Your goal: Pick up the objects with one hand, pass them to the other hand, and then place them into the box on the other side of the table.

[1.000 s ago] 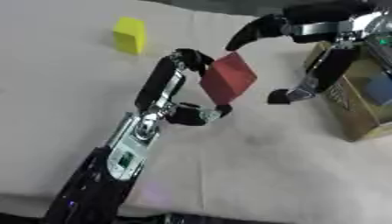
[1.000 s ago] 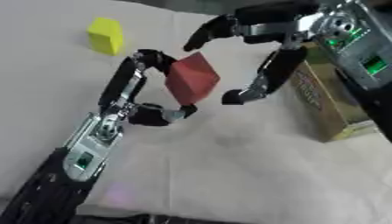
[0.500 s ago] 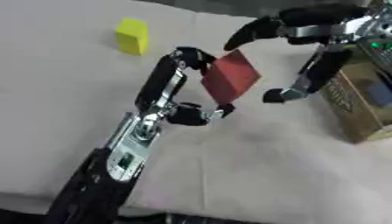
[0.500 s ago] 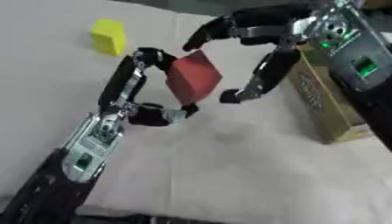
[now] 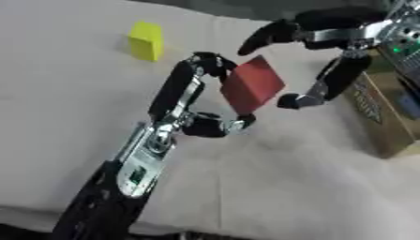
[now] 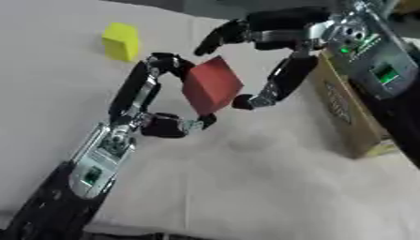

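A red block [image 5: 251, 91] is held above the table by my left hand [image 5: 197, 101], pinched between the fingers at its upper left corner and the thumb below it. My right hand [image 6: 279, 56] reaches in from the upper right and stands open around the block's right side: fingers above it, thumb tip close to its right edge. I cannot tell whether the thumb touches the block. A yellow block [image 5: 146, 40] stands on the white table at the far left. The brown cardboard box [image 5: 386, 112] sits at the right edge, partly hidden by my right arm.
The white cloth-covered table [image 5: 311, 187] stretches across the front and left. The box's side bears a blue label [image 5: 408, 104]. The table's near edge runs along the bottom of the view.
My right hand has closed in slightly on the red block, its thumb tip nearer the right edge. The left hand still holds the block in about the same place.
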Controlling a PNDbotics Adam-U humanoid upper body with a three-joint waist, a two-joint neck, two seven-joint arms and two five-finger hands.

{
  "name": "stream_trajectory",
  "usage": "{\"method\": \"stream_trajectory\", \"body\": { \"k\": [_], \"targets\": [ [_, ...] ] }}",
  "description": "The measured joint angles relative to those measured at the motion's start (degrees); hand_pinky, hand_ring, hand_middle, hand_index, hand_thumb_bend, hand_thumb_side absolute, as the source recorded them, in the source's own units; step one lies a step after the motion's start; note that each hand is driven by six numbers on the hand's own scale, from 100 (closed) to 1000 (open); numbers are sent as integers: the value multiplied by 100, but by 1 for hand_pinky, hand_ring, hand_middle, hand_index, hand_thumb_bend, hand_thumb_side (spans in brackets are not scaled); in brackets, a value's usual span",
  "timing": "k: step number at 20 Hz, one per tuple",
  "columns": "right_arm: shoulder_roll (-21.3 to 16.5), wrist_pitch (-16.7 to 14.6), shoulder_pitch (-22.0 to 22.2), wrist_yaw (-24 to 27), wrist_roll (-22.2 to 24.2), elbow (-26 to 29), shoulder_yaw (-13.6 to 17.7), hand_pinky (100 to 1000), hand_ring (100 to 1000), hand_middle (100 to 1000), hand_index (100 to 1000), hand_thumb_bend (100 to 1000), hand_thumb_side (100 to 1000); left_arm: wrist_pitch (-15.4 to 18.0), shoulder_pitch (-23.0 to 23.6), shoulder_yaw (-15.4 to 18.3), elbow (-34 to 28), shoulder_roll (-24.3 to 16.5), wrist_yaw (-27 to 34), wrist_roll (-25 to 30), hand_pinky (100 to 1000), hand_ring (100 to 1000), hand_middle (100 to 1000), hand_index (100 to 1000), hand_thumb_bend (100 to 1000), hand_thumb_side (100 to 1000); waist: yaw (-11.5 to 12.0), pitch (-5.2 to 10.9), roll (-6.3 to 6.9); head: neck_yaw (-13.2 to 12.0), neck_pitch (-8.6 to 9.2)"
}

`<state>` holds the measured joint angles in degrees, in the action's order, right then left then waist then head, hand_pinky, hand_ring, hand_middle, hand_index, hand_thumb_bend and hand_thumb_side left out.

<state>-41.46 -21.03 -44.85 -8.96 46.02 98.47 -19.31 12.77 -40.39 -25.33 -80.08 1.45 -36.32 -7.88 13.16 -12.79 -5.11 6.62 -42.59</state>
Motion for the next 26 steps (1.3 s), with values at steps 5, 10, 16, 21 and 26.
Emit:
{"method": "stream_trajectory", "body": {
  "k": [5,10,16,21,26],
  "targets": [
    [35,25,-1,-26,1,-30,-11,1000,906,862,920,330,245,-5,-4,-17,0,3,6,5,599,548,392,469,100,100,24,0,0,5,20],
    [77,77,-2,-27,21,-31,-13,1000,903,848,906,318,227,-9,-11,-33,0,55,7,16,600,548,392,468,100,101,37,0,0,9,36],
    [90,119,-2,-27,63,-34,-13,1000,900,839,897,305,214,10,-19,-39,0,101,7,37,600,548,391,468,100,105,64,0,0,17,37],
    [104,146,-3,-27,90,-64,-14,1000,899,833,894,296,206,8,-23,-47,4,127,7,45,600,549,392,468,100,108,72,-1,0,22,37],
    [122,168,-4,-27,113,-85,-12,1000,895,796,874,275,187,-1,-23,-48,22,146,7,53,601,549,392,468,100,109,77,-1,0,25,37]
  ]
}}
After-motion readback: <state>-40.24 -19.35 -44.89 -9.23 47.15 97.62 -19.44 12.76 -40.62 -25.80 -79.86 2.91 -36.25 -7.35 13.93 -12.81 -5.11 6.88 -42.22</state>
